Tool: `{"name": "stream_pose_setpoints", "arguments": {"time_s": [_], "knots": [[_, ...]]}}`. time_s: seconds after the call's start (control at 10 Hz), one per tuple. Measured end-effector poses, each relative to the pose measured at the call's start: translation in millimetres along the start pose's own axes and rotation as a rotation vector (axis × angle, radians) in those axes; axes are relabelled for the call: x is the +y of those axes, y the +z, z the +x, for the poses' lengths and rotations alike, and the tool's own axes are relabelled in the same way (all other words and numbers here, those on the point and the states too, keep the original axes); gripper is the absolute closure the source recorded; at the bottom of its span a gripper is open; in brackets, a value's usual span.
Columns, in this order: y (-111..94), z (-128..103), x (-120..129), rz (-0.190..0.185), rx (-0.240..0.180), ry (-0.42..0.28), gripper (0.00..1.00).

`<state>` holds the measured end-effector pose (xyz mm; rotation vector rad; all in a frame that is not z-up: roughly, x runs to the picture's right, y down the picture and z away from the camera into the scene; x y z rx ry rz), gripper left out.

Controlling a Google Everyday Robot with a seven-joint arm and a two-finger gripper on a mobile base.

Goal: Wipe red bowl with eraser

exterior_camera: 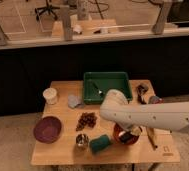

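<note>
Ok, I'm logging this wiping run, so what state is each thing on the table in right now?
Glossy orange-red bowl: upright on the table, mostly covered by the arm.
Gripper: down at that bowl's rim.
Purple-maroon bowl: upright, empty.
Green rectangular tray: holds a small utensil.
Green spongy block: lying loose beside the red bowl.
White cup: upright.
Small metal cup: upright.

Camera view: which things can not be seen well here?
- Red bowl: partly covered by the arm.
- Eraser: only partly visible; the gripper sits over the bowl.
- Small items in the green tray: too small to identify.
- Arm: cut off at the right edge.
</note>
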<state>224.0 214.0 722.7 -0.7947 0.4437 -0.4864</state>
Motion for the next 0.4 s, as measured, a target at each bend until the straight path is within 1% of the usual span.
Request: {"name": "stream_pose_setpoints", "arguments": {"time_s": [0.2,0.4], "knots": [[1.0,12.2,3.5,-0.004,0.019,0.022,0.85],[5.0,23.4,-0.4,-0.01,0.029,0.044,0.85]]}}
